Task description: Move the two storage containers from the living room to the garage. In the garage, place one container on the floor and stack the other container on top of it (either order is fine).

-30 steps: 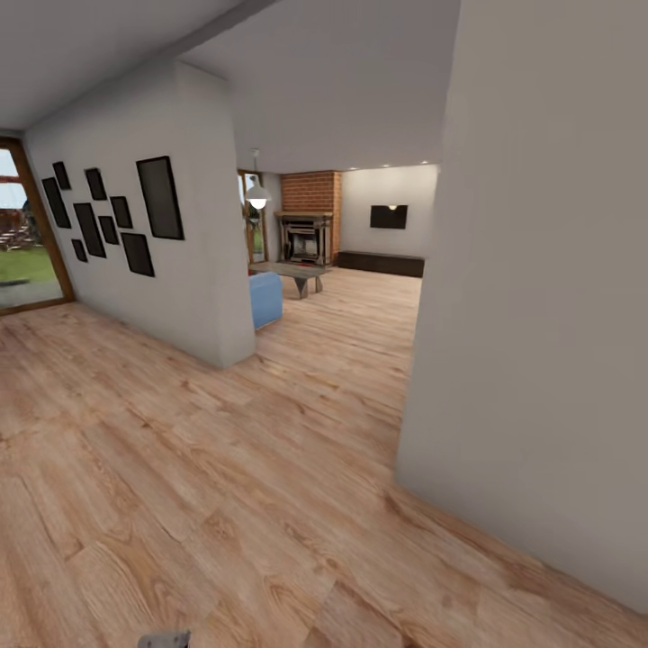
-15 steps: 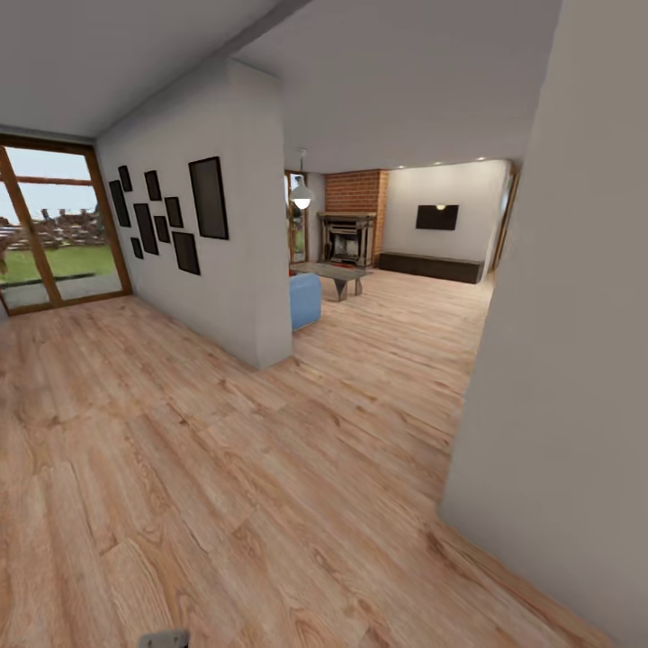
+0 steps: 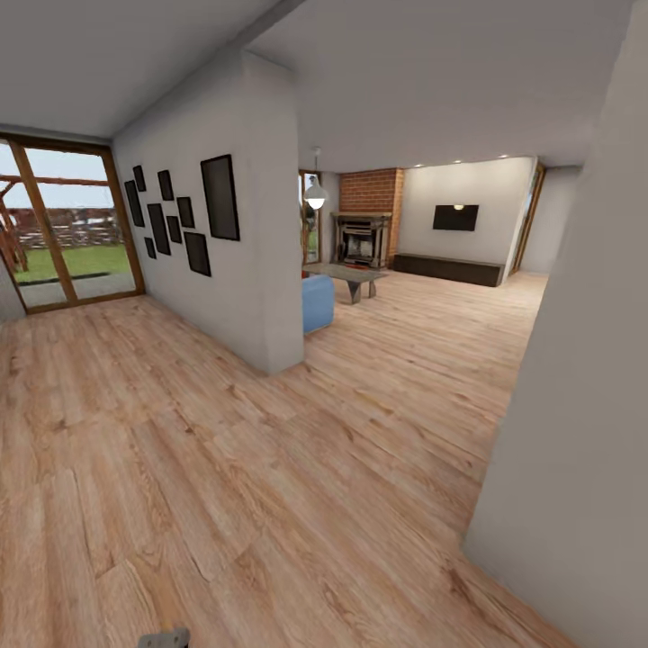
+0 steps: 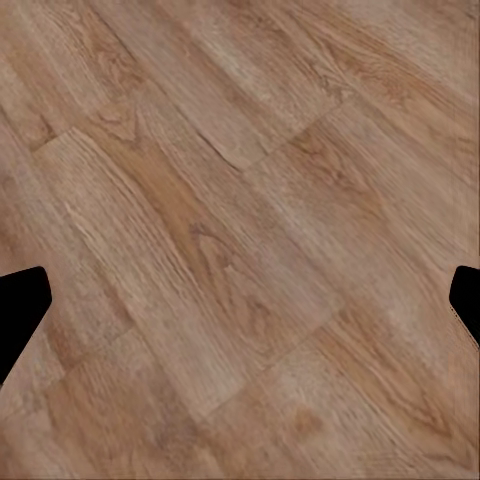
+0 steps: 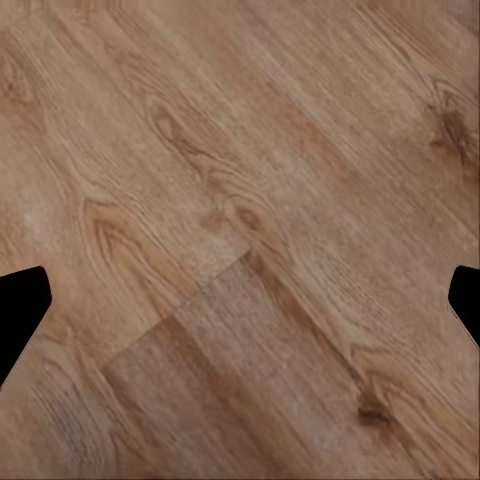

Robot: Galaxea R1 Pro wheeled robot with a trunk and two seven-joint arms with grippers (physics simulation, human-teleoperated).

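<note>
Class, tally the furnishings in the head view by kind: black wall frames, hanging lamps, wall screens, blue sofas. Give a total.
Black wall frames: 9
Hanging lamps: 1
Wall screens: 1
Blue sofas: 1
Total: 12

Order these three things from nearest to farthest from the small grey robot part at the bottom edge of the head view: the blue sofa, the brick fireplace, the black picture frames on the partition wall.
1. Black picture frames, on the partition wall, ahead to the left.
2. Blue sofa, just behind that wall's end, near centre.
3. Brick fireplace, at the far end of the room.

The frames and the sofa are nearly equal; the nearest frame seems closer.
</note>
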